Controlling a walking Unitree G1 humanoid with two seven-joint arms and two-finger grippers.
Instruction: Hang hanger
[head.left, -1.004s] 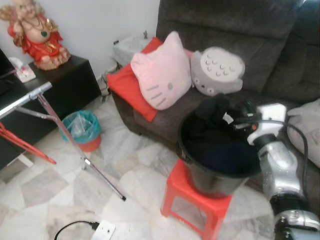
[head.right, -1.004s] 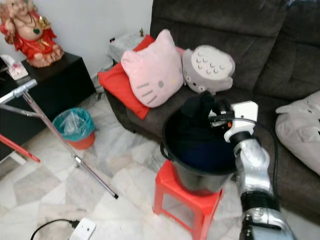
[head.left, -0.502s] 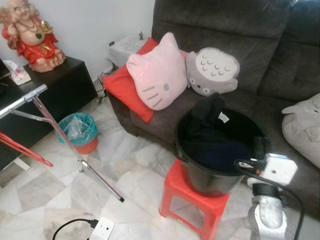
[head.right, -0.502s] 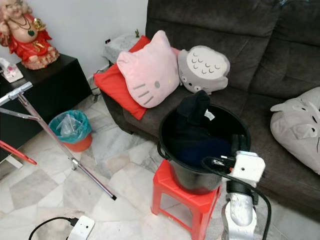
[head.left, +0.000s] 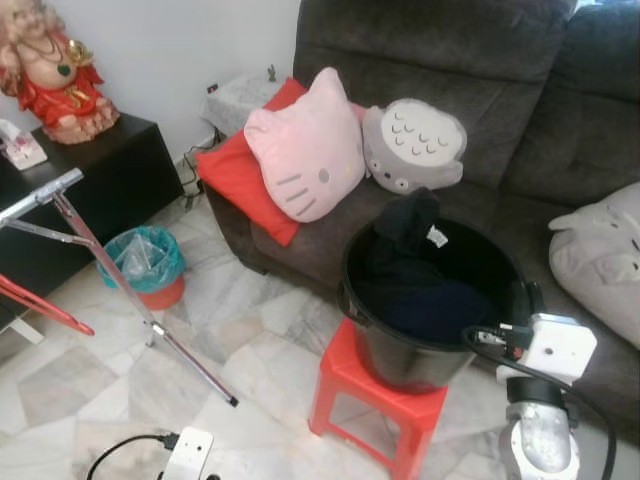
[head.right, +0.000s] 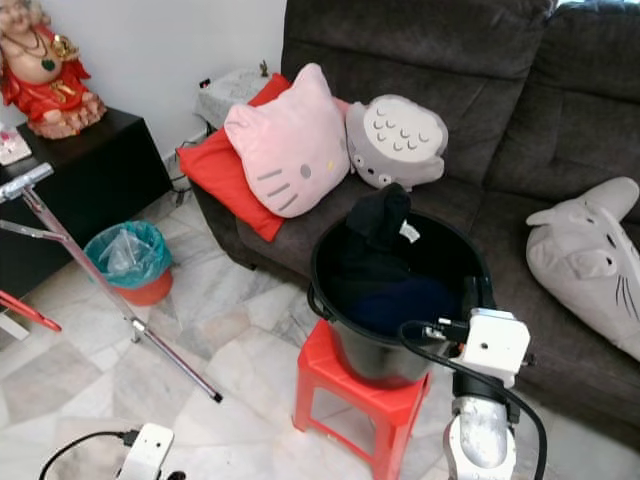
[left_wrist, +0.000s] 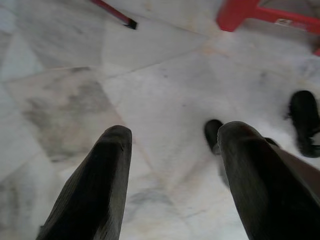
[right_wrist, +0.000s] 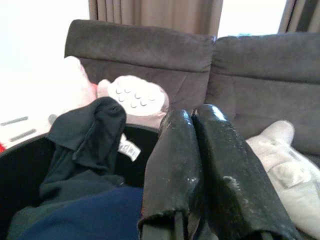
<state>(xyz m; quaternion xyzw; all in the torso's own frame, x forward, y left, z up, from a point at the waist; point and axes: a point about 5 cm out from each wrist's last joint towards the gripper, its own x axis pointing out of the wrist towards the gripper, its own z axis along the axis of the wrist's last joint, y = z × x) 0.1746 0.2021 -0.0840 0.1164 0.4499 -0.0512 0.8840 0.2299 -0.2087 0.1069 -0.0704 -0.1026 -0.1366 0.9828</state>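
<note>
Your right gripper (head.right: 478, 296) sits at the near right rim of the black bucket (head.right: 335, 322), fingers pressed together, nothing clearly pinched between them. Ahead of it across the bucket lies the dark clothing (right_wrist: 85, 145), one bunch heaped up at the far rim with a white tag (right_wrist: 129, 149) showing. I can't pick out a hanger. The drying rack (head.left: 110, 270) stands well off to your left, over by the teal bin (head.left: 140, 262). Your left gripper (left_wrist: 172, 150) hangs spread wide and empty over the marble floor (left_wrist: 150, 90). Judging by this, right arm is nearer the bucket, left nearer the rack.
</note>
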